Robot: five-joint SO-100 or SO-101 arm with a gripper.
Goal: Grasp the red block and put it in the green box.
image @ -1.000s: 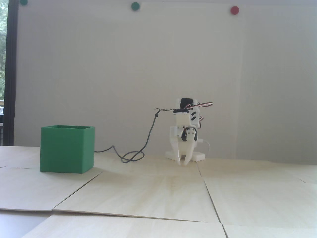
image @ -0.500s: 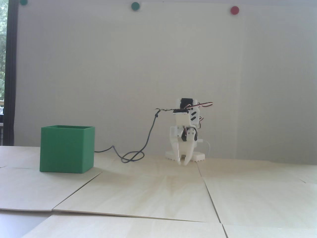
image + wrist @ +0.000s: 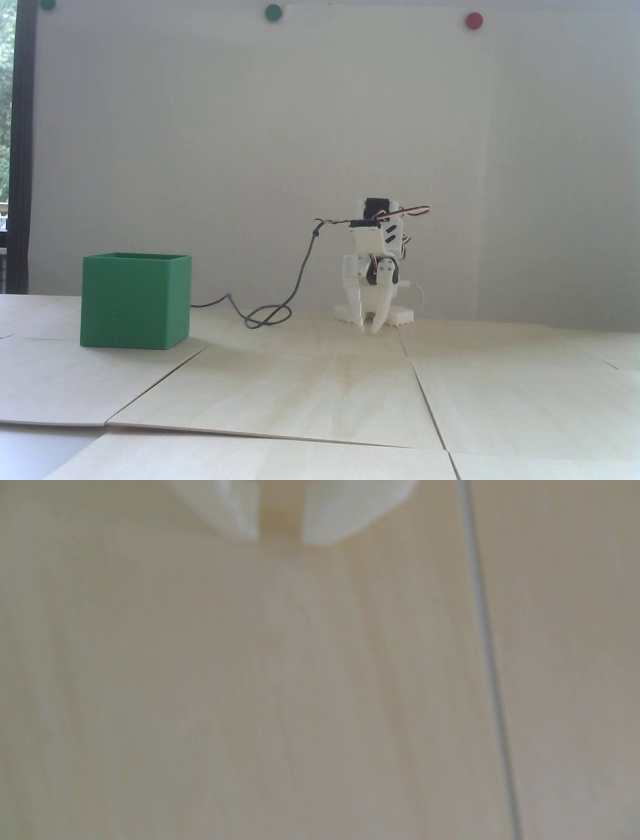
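A: The claw (image 3: pixel 371 326) hangs folded low near the table's far edge, fingertips slightly spread with only bare wood (image 3: pixel 242 687) between them; it pinches nothing.

B: And the red block?

A: Not visible in either view; the green box (image 3: pixel 135 301) stands toward the far left corner in the fixed view, open side up.

B: Then I'd lift and scan first; find the block before descending; approach squarely over its narrow sides.

Pale wooden table (image 3: pixel 320 390) under green box (image 3: pixel 135 302), cable (image 3: pixel 270 312).
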